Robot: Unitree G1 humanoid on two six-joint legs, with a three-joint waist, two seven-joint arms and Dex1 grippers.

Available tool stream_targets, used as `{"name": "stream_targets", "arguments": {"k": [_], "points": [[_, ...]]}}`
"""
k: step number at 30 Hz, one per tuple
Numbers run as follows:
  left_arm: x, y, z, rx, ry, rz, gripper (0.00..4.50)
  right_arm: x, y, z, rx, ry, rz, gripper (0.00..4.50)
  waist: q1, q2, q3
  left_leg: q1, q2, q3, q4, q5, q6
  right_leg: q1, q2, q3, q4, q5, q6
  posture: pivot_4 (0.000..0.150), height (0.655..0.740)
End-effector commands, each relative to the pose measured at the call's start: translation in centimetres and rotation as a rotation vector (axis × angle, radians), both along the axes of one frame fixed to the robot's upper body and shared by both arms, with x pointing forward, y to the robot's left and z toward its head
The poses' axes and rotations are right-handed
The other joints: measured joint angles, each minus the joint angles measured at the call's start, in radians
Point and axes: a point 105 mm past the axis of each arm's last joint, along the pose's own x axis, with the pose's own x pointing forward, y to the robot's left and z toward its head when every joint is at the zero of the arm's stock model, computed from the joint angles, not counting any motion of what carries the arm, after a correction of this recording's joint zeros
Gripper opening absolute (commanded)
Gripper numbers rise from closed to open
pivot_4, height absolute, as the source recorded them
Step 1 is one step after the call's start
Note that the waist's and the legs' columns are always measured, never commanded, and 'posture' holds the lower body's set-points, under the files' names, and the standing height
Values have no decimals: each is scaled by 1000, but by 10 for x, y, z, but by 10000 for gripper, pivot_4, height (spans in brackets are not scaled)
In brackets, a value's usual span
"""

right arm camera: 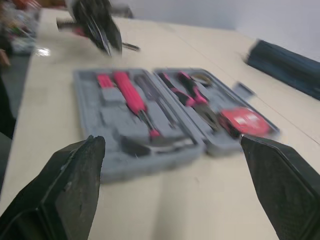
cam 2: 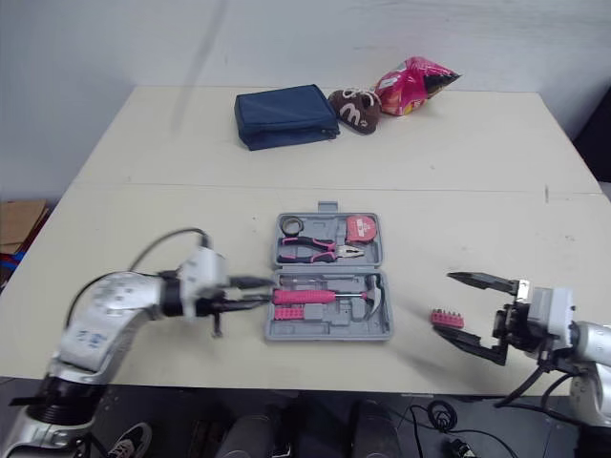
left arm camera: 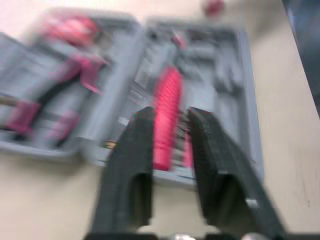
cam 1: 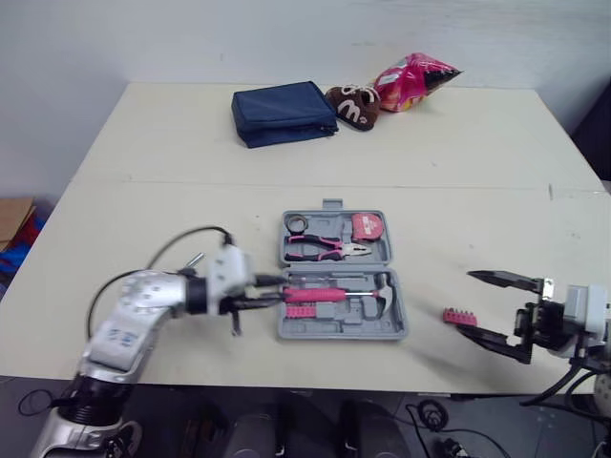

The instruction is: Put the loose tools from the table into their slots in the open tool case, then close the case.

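Observation:
The grey tool case [cam 1: 340,329] lies open at the table's front middle. Its far half holds pink pliers [cam 1: 325,248], a tape roll and a pink tape measure [cam 1: 366,226]. The near half holds a hammer with a pink handle [cam 1: 315,295]. My left gripper [cam 1: 283,290] is at the case's left edge, nearly closed, its fingers pointing along the hammer handle [left arm camera: 167,110] without closing on it. A pink bit holder [cam 1: 458,316] lies loose on the table to the right of the case. My right gripper [cam 1: 492,310] stands wide open just right of it, holding nothing.
A navy pouch [cam 1: 283,113], a brown shoe and a pink snack bag [cam 1: 412,81] lie at the table's far side. A cardboard box [cam 1: 11,219] is on the floor to the left. The table's front edge runs just below both grippers.

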Motion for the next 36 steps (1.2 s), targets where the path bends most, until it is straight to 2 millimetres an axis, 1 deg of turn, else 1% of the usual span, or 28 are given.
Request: {"name": "stream_targets", "arguments": {"k": [1,2,3,4,5,6,8,9,10,12,14,17,18,20,22,27,28,29,31,32,33,35,36], "points": [[4,47,14,-21,-38,147,27906,-3,-40,5,-22,-32,-166,45000,-1,0,0,0,0,0,0,0,0,0,0,0,0,0,0,1500,7400],[5,62,17,-24,-48,195,32692,-6,-52,4,-36,-25,-208,45000,-1,0,0,0,0,1,0,0,0,0,0,0,0,0,0,1500,7400],[6,87,21,-29,-58,274,37055,-10,-69,2,-45,-1,-283,45000,-1,0,0,0,0,1,-1,0,0,0,0,0,0,0,0,1500,7400],[6,104,24,-34,-67,326,41963,-14,-82,1,-51,14,-336,45000,-1,0,0,0,0,1,-1,0,1,0,0,0,0,0,0,1500,7400],[3,123,24,-19,-69,380,44591,-19,-93,0,-76,16,-380,45000,-2,0,0,0,0,1,-1,-1,0,-1,0,0,0,0,0,1500,7400],[1,134,24,-7,-69,408,44591,-22,-99,-1,-92,16,-402,45000,-2,0,0,0,0,1,-2,-1,0,-1,0,0,-1,0,0,1500,7400],[-12,188,14,45,7,559,44591,-37,-127,0,-122,32,-525,45000,-5,0,0,1,0,2,-5,-1,0,-1,0,0,-3,0,0,1500,7400],[-21,212,11,59,34,632,44591,-44,-141,0,-141,39,-593,45000,-9,0,0,1,0,2,-7,-1,0,-1,0,1,-3,0,0,1500,7400],[-30,230,6,84,53,680,44591,-51,-152,0,-150,47,-646,45000,-16,0,0,2,-1,3,-10,-1,0,-2,-1,1,-4,0,0,1500,7400],[-43,250,-1,119,70,725,44591,-59,-165,-2,-161,58,-714,45000,-22,0,0,2,-1,4,-13,-1,0,-4,-1,1,-6,-1,0,1500,7400],[-51,265,-6,114,85,767,44591,-66,-173,-5,-167,76,-755,45000,-25,0,0,2,0,4,-15,-2,-1,-3,0,1,-8,-1,-1,1500,7400],[-57,279,-5,76,69,828,44591,-75,-177,-13,-174,102,-784,45000,-27,0,0,2,-1,4,-14,-4,-6,-3,-2,2,-7,0,0,1500,7400],[-59,279,-6,68,66,825,44591,-77,-177,-14,-174,108,-779,45000,-28,0,0,2,-1,4,-14,-4,-6,-3,-2,2,-7,0,0,1500,7400],[-59,272,-7,55,61,790,44591,-74,-173,-15,-155,101,-764,45000,-28,0,0,2,0,4,-14,-5,-7,-4,-2,2,-7,0,0,1500,7400],[-57,258,-7,42,46,731,44591,-66,-163,-15,-131,95,-703,45000,-31,0,0,3,0,4,-14,-5,-7,-4,-2,2,-7,0,0,1500,7400],[-49,213,0,10,13,574,44591,-38,-121,-13,-66,98,-471,45000,-43,0,0,3,0,3,-14,-4,-8,-3,-3,3,-6,0,0,1500,7400],[-49,208,1,7,12,555,44591,-35,-116,-13,-58,100,-442,45000,-46,0,0,3,0,3,-14,-4,-8,-3,-3,3,-6,0,0,1500,7400],[-47,198,3,2,8,526,44591,-30,-105,-12,-47,113,-387,45000,-47,0,0,2,0,3,-14,-4,-8,-4,-2,2,-6,0,0,1500,7400],[-43,171,10,-7,3,428,44591,-13,-80,-14,-27,185,-297,45000,-47,1,0,3,0,4,-14,-4,-8,-4,-2,3,-6,0,0,1500,7400],[-43,162,12,-10,3,396,44591,-8,-72,-15,-23,216,-282,45000,-47,1,0,3,0,4,-14,-4,-8,-4,-2,3,-6,0,0,1500,7400],[-42,152,14,-6,1,362,44591,-3,-64,-16,-25,245,-260,45000,-47,1,0,3,0,4,-14,-4,-8,-3,-2,3,-6,0,0,1500,7400],[-39,129,23,-10,-13,289,44591,3,-43,-16,-38,251,-157,45000,-44,1,0,2,0,4,-14,-4,-8,-4,-2,3,-5,0,0,1500,7400],[-39,119,27,-14,-17,262,44591,4,-36,-17,-45,255,-120,45000,-43,1,0,2,0,3,-14,-4,-8,-4,-2,2,-6,0,0,1500,7400]]}}
